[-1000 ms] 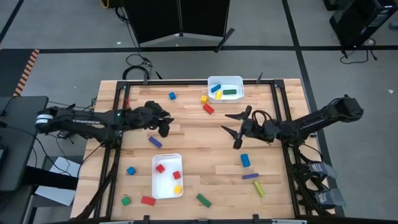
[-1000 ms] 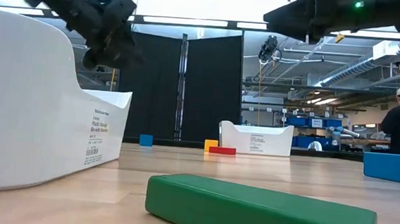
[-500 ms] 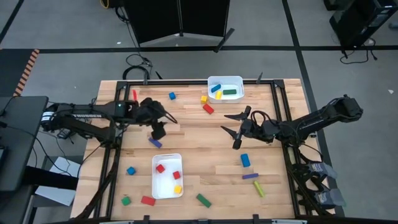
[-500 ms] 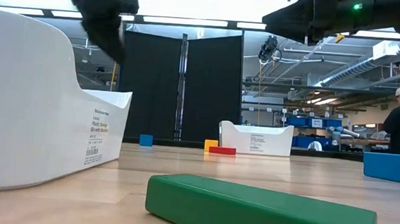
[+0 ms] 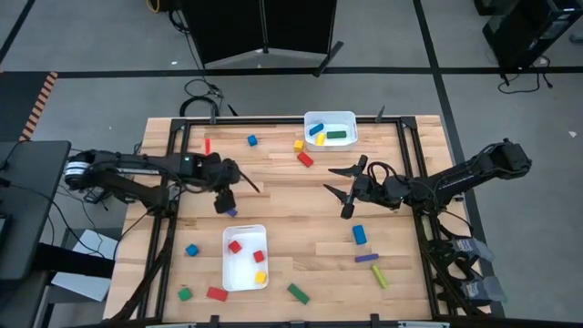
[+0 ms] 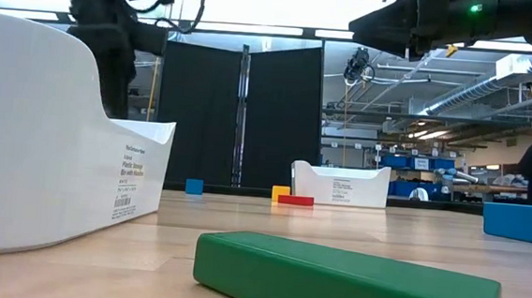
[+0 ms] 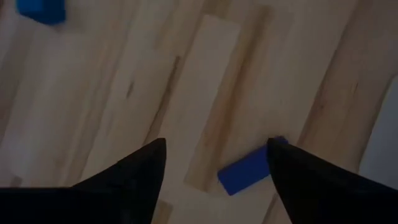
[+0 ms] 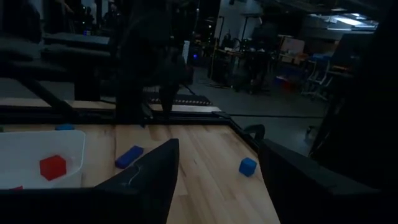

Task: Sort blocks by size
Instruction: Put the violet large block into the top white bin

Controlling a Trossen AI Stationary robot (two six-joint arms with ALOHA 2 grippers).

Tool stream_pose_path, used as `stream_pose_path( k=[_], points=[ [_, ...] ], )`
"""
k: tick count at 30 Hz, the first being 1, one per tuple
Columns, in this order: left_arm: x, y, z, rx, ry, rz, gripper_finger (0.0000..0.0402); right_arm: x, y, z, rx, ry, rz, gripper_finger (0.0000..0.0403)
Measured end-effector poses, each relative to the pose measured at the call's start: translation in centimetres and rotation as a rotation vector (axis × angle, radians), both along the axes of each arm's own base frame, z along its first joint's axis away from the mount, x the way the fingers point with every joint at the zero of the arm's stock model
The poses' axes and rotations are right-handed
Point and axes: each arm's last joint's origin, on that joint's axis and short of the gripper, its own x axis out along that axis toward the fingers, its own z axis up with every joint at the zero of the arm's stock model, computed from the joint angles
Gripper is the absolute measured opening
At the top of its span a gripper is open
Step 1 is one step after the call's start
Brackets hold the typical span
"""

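My left gripper is open and points down over a purple-blue bar that lies flat on the table just beyond the near white tray. In the left wrist view the bar lies between the two fingers, with one end close to one finger. My right gripper is open and empty above the middle of the table, to the right. Other blocks lie scattered: a blue cube, a yellow cube, a red bar and a blue bar.
The near tray holds two red cubes and a yellow cube. The far tray holds a blue, a yellow and a green block. A green bar, a red bar, a green cube and a blue cube lie near the front edge.
My left gripper has moved toward the table's left and near edges, gone down and tipped to point down over the purple-blue bar. The bar has not moved.
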Motion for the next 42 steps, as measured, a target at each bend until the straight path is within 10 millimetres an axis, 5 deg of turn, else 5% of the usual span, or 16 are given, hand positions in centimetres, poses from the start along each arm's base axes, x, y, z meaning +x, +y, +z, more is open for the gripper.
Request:
stream_pose_path(
  k=[17,42],
  points=[
    [2.2,-0.4,-5.1,-0.055,0.357,-0.288,0.0292,0.0,0.0,0.0,-0.007,0.007,0.004,0.0222],
    [2.8,-2.2,-9.6,-0.068,0.49,-0.403,0.0275,0.0,-0.1,-0.1,-0.012,0.02,0.001,0.0215]
  ],
)
